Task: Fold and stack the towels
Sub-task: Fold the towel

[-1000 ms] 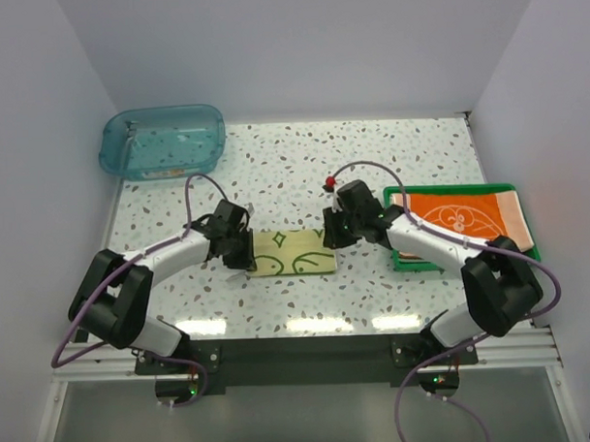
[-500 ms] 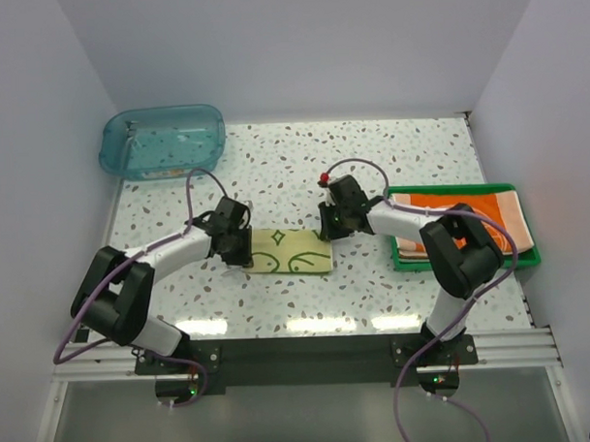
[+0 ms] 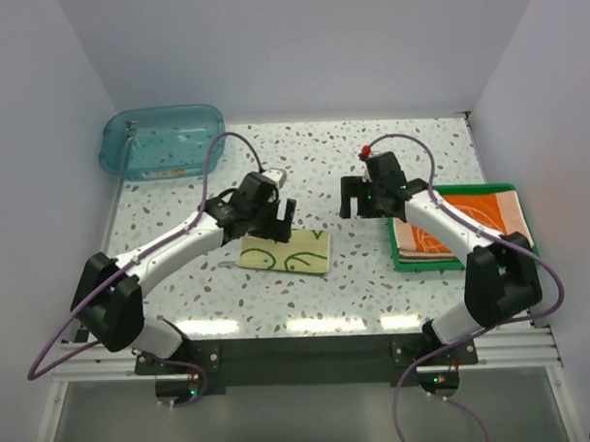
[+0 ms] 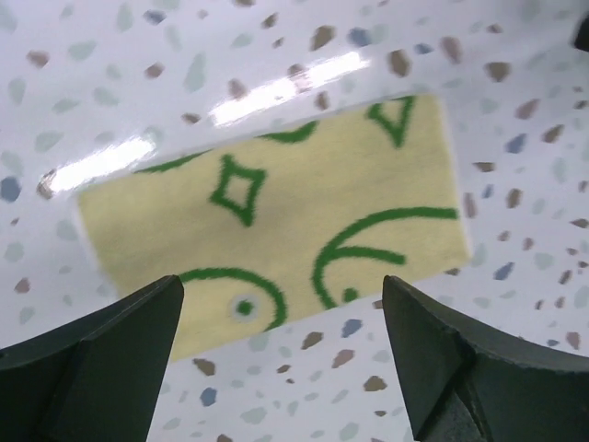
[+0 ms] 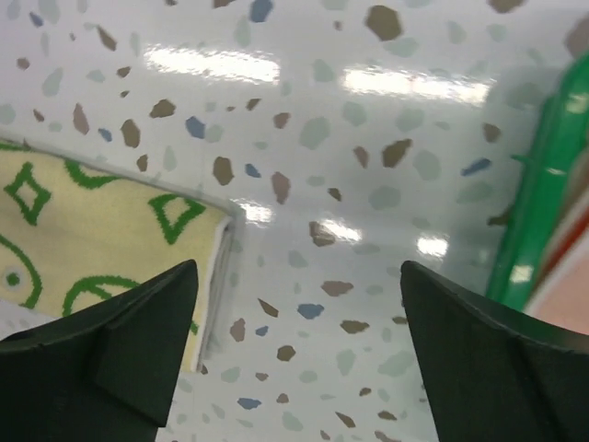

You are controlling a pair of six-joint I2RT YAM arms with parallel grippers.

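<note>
Wide open and empty — left claw [image 3: 278, 209] and right claw [image 3: 356, 197] hover by the folded green-patterned towel [image 3: 286, 252].

Speckled white table [image 3: 401, 153] carrying three things.
A folded pale yellow towel [image 3: 285, 251] with a green pattern lies flat just under the left end effector [image 3: 273, 220], to the near left of the right end effector [image 3: 357, 201]. A green tray [image 3: 452, 265] sits just to the right end effector's right. A clear blue tub [image 3: 162, 158] stands well beyond the left end effector, far left.
</note>
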